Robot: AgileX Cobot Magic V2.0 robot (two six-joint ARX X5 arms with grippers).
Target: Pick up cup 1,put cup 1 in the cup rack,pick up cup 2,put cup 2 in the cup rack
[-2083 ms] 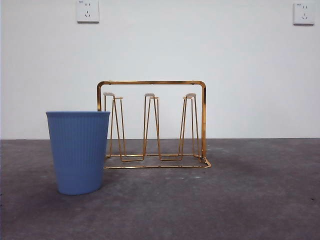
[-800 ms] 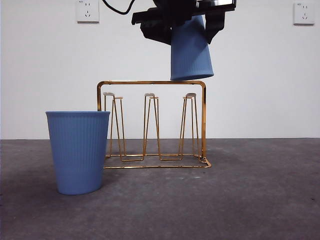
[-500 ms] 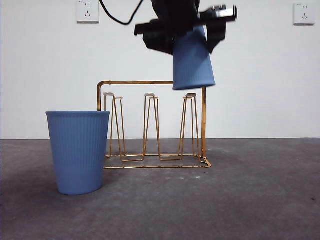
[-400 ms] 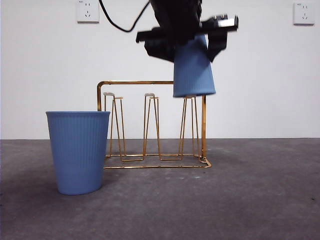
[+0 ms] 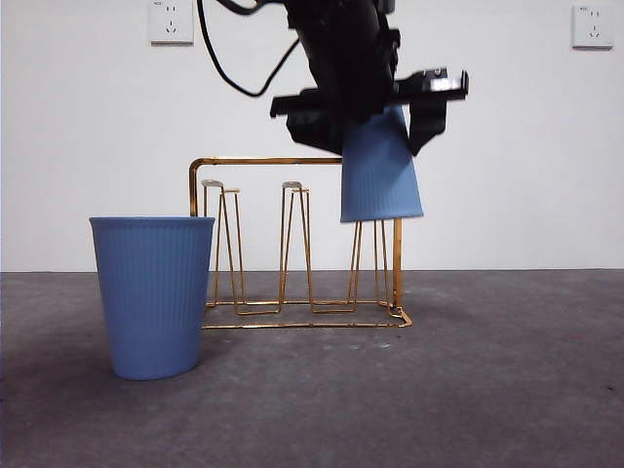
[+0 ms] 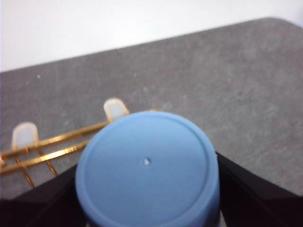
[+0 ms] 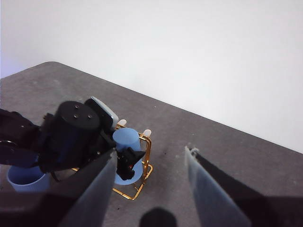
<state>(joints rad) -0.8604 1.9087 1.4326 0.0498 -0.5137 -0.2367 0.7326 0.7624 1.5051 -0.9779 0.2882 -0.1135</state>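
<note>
Blue ribbed plastic makes up both cups. One cup (image 5: 380, 175) hangs upside down, clamped by the left gripper (image 5: 375, 107) around its base end, its open mouth facing down over the rightmost peg of the cup rack (image 5: 292, 244). Its rim sits below the rack's arched top bar, and the peg's white tip is hidden inside it. In the left wrist view the cup's round base (image 6: 147, 172) fills the space between the two black jaws, with two white peg tips (image 6: 115, 108) and gold wire just beside it.

Coming in from above in the front view, the left arm is dark and bulky, tilted a little, with a black cable looping off behind it.

High and well apart from the rack, the right gripper (image 7: 149, 187) hangs with its jaws spread and nothing between them.

The second cup (image 5: 153, 295) stands upright on the grey table (image 5: 487, 390), just left of the rack.

No readable writing shows; two white wall sockets (image 5: 171, 21) carry no legible marks.
</note>
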